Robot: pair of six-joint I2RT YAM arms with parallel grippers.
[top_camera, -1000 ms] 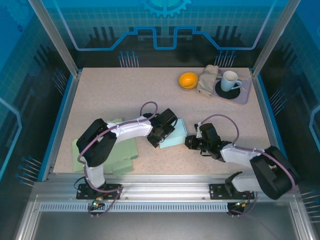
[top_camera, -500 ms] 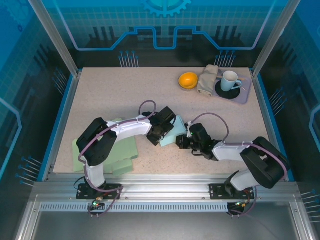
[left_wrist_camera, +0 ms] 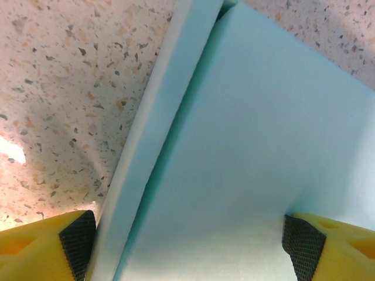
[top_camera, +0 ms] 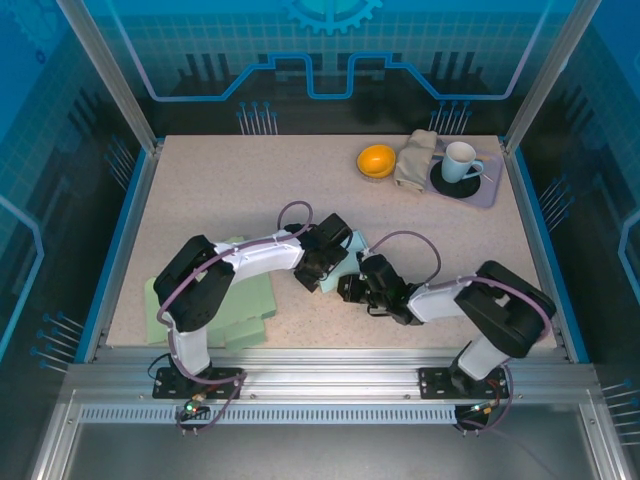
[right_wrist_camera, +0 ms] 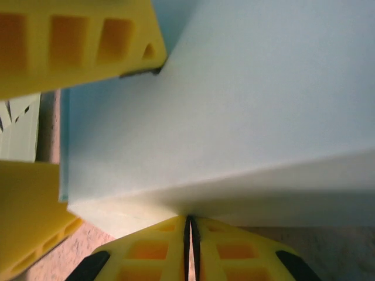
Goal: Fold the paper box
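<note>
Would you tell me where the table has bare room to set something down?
Bare: the far-left table, left of the orange bowl. Crowded: the far-right tray, the green sheets near-left, and the blue box between both hands.

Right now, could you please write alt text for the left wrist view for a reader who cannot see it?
A pale blue paper box, one flap folded along its left edge, sits between the open left gripper's two yellow, black-padded fingertips. It lies on a speckled table.
</note>
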